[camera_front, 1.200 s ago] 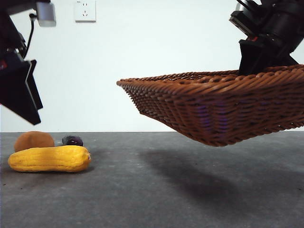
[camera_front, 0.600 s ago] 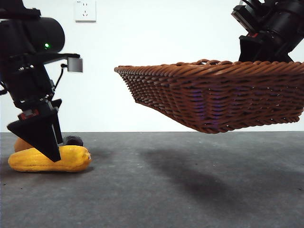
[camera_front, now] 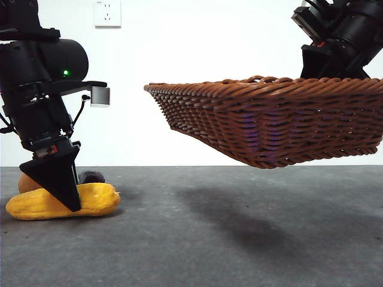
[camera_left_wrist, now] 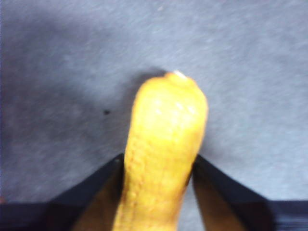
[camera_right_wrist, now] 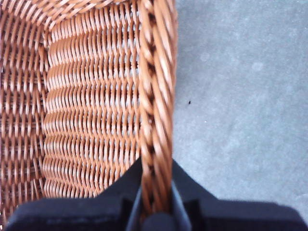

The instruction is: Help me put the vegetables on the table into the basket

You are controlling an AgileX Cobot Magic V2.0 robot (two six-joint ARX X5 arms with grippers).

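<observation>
My left gripper [camera_front: 60, 197] is down at the far left of the table [camera_front: 209, 251], with its jaws closing on the two sides of the yellow cob [camera_front: 96, 200], which lies on the table. In the left wrist view the cob [camera_left_wrist: 163, 139] fills the gap of that gripper [camera_left_wrist: 158, 161]. The orange-brown lump [camera_front: 27, 182] and the dark purple piece [camera_front: 93, 176] lie just behind the cob, partly hidden by the arm and the cob. My right gripper [camera_front: 326, 69] is shut on the rim of the brown wicker basket [camera_front: 269, 125] and holds it in the air at the right. In the right wrist view the gripper [camera_right_wrist: 156, 192] clamps the braided rim, and the basket [camera_right_wrist: 91, 106] looks empty.
A white wall with a socket [camera_front: 107, 13] stands behind the table. The basket's shadow [camera_front: 239, 215] falls on the table's middle and right.
My left arm has come down from the upper left onto the yellow cob, and its jaws are closing on it. The cob has shifted slightly. The basket has levelled out and hangs still.
</observation>
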